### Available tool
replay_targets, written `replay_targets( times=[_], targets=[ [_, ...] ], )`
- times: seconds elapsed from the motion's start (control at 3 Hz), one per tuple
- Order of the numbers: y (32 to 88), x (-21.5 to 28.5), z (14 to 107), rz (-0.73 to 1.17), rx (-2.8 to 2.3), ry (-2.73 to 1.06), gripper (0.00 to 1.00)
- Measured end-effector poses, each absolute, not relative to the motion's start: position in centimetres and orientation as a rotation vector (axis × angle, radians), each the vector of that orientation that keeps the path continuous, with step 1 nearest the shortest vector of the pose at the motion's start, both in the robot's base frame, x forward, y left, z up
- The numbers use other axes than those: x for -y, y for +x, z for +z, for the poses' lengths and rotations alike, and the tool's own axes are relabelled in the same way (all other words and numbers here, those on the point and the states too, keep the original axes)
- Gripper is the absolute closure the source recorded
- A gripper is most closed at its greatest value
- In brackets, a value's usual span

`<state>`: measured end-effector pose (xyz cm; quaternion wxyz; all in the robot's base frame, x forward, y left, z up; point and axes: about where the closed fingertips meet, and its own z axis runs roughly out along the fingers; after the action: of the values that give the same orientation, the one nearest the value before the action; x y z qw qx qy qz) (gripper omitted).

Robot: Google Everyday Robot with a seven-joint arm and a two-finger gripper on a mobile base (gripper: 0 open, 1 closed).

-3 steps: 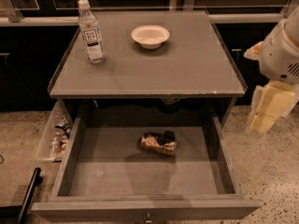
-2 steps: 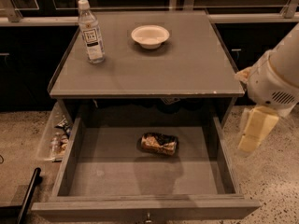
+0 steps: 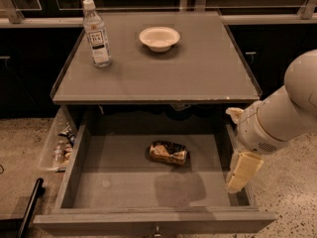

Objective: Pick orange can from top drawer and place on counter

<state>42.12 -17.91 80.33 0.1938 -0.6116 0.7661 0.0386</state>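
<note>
While the orange can (image 3: 169, 152) lies sideways in the top drawer (image 3: 99, 182), the tool (image 3: 241, 171) hangs lower right, likely lining up; it's empty, but can't tell if it's open.

Orange can (image 3: 168, 153) lies sideways in top drawer (image 3: 114, 180); gripper (image 3: 241, 173) over right wall.

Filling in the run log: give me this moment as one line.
stage: pick not done | gripper: over right wall of open grey top drawer | shiny orange-gold metal can: lying on drawer floor, untouched
</note>
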Motion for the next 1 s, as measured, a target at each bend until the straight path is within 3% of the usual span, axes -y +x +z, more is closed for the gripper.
replay_targets(
  times=[1.0],
  targets=[
    [42.3, 16.6, 77.4, 0.142, -2.092, -1.67, 0.0]
  ],
)
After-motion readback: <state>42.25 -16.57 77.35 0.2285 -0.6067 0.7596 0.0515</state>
